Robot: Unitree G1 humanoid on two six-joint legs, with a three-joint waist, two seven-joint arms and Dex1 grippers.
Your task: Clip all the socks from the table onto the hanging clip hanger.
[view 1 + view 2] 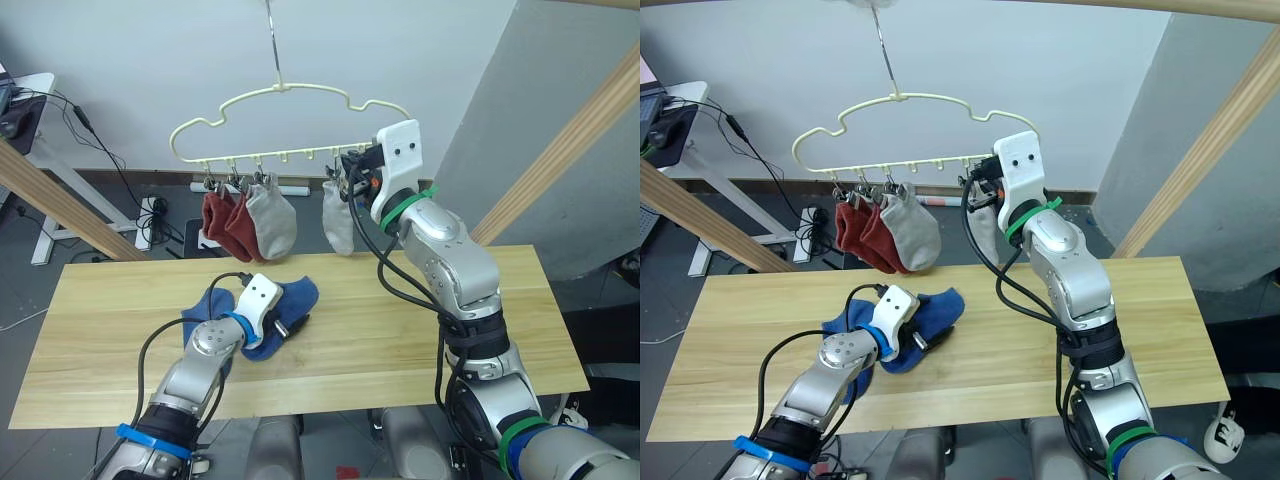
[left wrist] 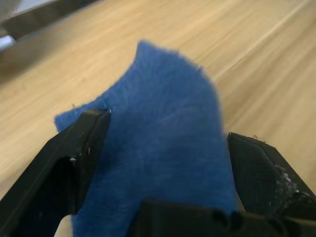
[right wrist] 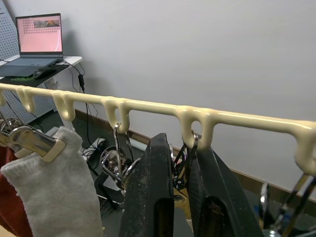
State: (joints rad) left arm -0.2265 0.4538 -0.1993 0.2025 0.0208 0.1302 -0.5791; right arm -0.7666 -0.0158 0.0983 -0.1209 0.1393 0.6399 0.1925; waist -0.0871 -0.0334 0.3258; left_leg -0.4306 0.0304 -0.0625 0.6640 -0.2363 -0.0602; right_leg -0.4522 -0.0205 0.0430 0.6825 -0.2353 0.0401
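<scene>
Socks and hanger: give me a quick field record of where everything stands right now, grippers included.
Hung socks: two dark red socks and two grey socks clipped to the clip hanger
Socks on table: blue socks in a pile on the table
Left gripper: open, fingers either side of the blue fabric
Right gripper: raised at the hanger bar, fingers shut on a silver clip
Remaining: blue socks not yet hung

Bare table [image 1: 420,330] is left open right of the blue socks [image 1: 285,300]. The clip hanger [image 1: 290,150] bar is crowded by hung socks [image 1: 250,222] and the right gripper [image 1: 352,170]; its middle loops have no clips on them.
</scene>
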